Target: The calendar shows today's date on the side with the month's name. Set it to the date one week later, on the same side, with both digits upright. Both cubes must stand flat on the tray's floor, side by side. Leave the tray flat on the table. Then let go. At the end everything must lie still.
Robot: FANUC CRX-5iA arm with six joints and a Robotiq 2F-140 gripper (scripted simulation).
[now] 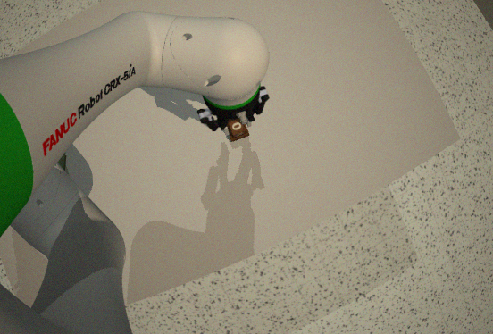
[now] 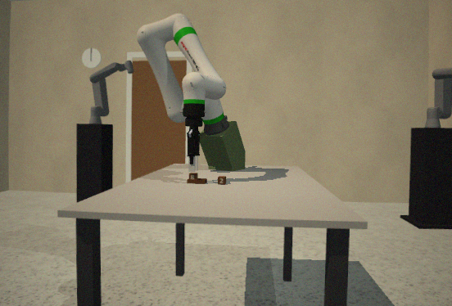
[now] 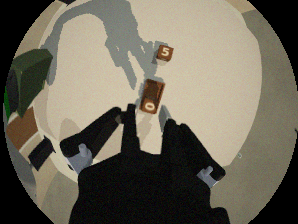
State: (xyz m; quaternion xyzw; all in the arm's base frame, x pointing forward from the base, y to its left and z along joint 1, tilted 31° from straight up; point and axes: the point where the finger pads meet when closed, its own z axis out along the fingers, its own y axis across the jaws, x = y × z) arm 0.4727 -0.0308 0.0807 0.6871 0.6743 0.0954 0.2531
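A small brown tray (image 3: 152,95) lies flat on the table. One brown cube (image 3: 150,104) stands in its near end with a white 0 on top; it also shows in the top view (image 1: 237,127). The tray's other half looks empty. A second cube (image 3: 164,52) (image 2: 222,180) stands on the table beyond the tray, with 5 on top and 2 on a side. My gripper (image 3: 149,107) hangs above the tray (image 2: 198,179), pointing down. Its fingers are a cube's width apart with nothing between them, and they stay clear of the cube below.
The arm's green base block (image 2: 223,151) stands on the table behind the tray. Its wrist hides the loose cube in the top view. Black pedestals with camera arms stand off the table at left (image 2: 94,159) and right (image 2: 431,176).
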